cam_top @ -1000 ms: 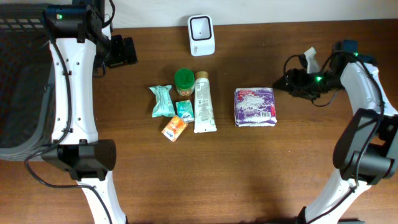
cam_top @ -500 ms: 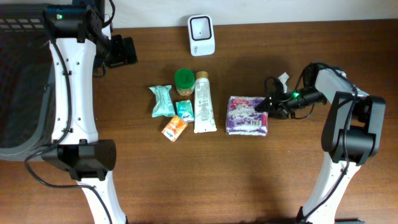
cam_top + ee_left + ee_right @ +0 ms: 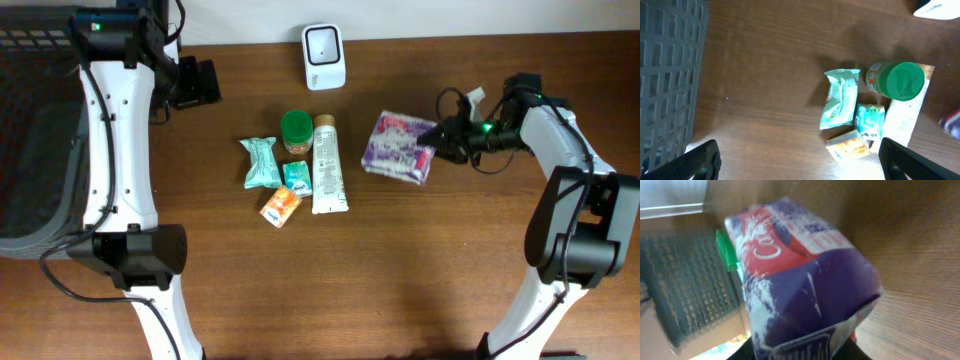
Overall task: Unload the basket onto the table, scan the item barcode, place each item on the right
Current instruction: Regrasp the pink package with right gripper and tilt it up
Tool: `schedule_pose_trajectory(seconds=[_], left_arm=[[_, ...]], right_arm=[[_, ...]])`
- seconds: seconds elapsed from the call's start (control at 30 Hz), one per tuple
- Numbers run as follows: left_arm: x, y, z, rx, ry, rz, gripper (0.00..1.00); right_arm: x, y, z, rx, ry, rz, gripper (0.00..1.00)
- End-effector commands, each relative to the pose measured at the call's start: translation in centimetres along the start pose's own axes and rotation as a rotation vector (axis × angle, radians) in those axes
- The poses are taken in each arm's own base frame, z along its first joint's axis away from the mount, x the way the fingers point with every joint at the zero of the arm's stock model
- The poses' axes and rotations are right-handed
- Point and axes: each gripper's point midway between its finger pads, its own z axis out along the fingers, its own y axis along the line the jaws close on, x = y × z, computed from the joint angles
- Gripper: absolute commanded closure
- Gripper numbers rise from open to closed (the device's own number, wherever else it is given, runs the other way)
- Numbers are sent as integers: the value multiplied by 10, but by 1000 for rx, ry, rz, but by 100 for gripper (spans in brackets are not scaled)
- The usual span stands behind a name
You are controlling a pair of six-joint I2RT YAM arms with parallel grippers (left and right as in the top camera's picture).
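Note:
The item is a purple and white soft pack (image 3: 396, 147) with red print, tilted and raised at its right end, right of the table's middle. My right gripper (image 3: 438, 139) is shut on the pack's right edge. In the right wrist view the pack (image 3: 805, 275) fills the middle of the frame, and the dark fingers (image 3: 746, 352) show only at the bottom edge on either side of it. The white barcode scanner (image 3: 324, 56) stands at the back centre of the table. My left gripper (image 3: 205, 82) hangs open at the back left, with nothing between its fingers (image 3: 700, 160).
A green-lidded jar (image 3: 296, 130), a white tube (image 3: 327, 165), a teal packet (image 3: 262, 162), a small teal box (image 3: 297, 177) and an orange box (image 3: 281, 206) lie grouped left of the pack. A dark mesh basket (image 3: 30, 130) stands off the table's left edge.
My right gripper reached the pack, shut on its right edge, then carried it back, tilting it. The left arm has not moved.

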Motion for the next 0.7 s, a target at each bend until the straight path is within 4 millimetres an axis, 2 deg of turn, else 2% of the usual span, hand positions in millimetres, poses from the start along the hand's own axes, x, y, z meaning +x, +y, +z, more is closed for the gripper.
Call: schedule_pose_trajectory(seconds=[0.0, 0.03, 0.1, 0.13, 0.17, 0.23, 0.3, 0.4, 0.43, 0.5, 0.53, 0.57, 0.6, 0.67], left_arm=[[-1, 2, -9, -3, -21, 10, 1], [-1, 2, -9, -3, -21, 10, 1], [-1, 2, -9, -3, -21, 10, 1], [-1, 2, -9, -2, -21, 10, 1], [-1, 2, -9, -3, -21, 10, 1], [-1, 2, -9, -3, -21, 10, 1], [-1, 2, -9, -3, -21, 10, 1], [-1, 2, -9, -3, -21, 10, 1], [-1, 2, -9, -3, -21, 10, 1], [0, 2, -9, -2, -21, 10, 1], [-1, 2, -9, -2, -21, 10, 1], [-1, 2, -9, -3, -21, 10, 1], [-1, 2, -9, -3, -21, 10, 1], [-1, 2, -9, -3, -21, 10, 1]], right_arm=[[-11, -2, 3, 109, -89, 313, 68], [-11, -1, 7, 126, -95, 301, 64], [-3, 5, 17, 137, -64, 208, 40], [5, 8, 24, 149, -32, 135, 23], [20, 5, 31, 197, 18, 39, 17], [39, -12, 33, 320, 82, -44, 14], [56, -24, 25, 399, 159, -111, 14], [66, -12, 1, 401, 242, -184, 14], [64, -3, -8, 395, 250, -237, 14], [37, 17, -23, 373, 172, -371, 14], [14, 22, -25, 364, 92, -432, 13], [0, 24, -27, 361, 44, -470, 13], [-18, 24, -25, 354, -12, -556, 8], [-31, 23, -21, 351, -54, -608, 1]])
